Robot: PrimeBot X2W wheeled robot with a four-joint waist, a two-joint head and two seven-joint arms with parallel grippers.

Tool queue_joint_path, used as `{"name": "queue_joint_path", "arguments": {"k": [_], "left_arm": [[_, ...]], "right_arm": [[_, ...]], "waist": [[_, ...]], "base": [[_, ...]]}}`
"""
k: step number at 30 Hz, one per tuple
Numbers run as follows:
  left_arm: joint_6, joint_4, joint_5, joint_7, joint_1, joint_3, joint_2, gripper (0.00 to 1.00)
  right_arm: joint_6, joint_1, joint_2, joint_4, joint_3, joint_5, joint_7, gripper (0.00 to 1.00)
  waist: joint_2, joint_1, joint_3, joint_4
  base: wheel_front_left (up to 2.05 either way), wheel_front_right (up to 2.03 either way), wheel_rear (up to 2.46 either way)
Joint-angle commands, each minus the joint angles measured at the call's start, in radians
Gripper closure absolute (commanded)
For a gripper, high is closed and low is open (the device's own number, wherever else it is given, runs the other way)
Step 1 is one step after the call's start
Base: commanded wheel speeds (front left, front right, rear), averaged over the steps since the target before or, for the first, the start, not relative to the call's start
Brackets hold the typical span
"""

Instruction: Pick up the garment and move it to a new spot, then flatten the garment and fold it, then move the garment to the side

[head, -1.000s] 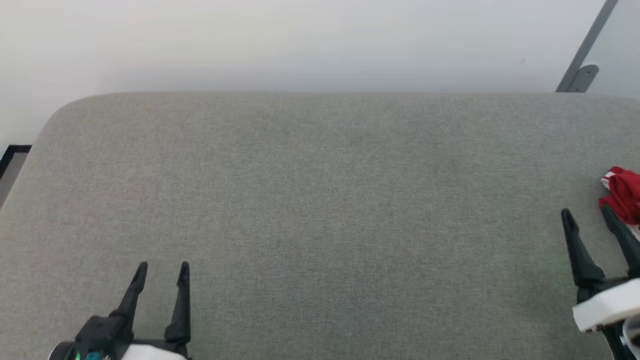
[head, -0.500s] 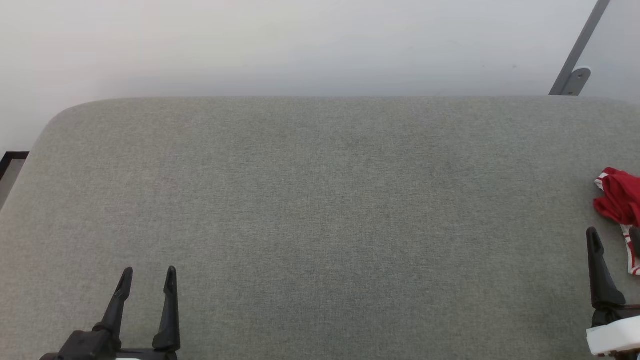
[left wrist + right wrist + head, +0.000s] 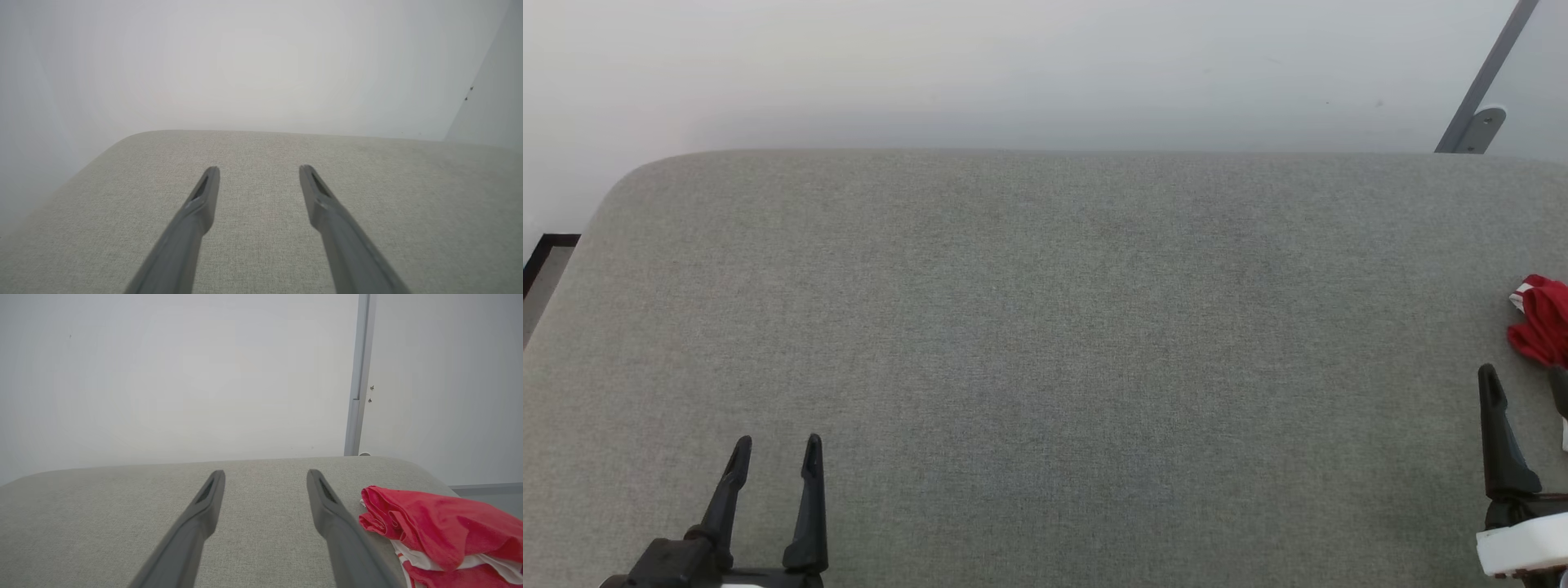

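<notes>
Right gripper [image 3: 265,473] shifted right and nearer, fingers spread, just left of crumpled red-and-white jersey T-shirt [image 3: 1543,322] at right edge of grey fabric tabletop [image 3: 1045,327]. Left gripper [image 3: 778,441] near-left, fingers spread; open fabric between, rounded far corners.

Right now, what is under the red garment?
The garment lies crumpled on the grey padded surface. Some of its own white cloth shows beneath the red folds. Anything else under it is covered.
</notes>
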Motion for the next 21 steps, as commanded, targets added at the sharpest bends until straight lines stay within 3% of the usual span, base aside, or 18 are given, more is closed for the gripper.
{"name": "queue_joint_path", "arguments": {"k": [1, 21], "left_arm": [[-0.002, 0.001, -0.006, -0.002, -0.006, -0.001, 0.0, 0.0], [-0.002, 0.006, -0.008, -0.002, -0.015, -0.006, -0.003, 0.0]], "right_arm": [[-0.001, 0.004, 0.005, -0.006, -0.001, -0.002, 0.001, 0.0], [-0.001, -0.024, 0.022, 0.012, 0.019, 0.019, -0.004, 0.0]], "waist": [[-0.0001, 0.0, 0.001, -0.001], [-0.0001, 0.0, 0.008, -0.004]], "base": [[0.0, 0.0, 0.0], [0.0, 0.0, 0.0]]}}
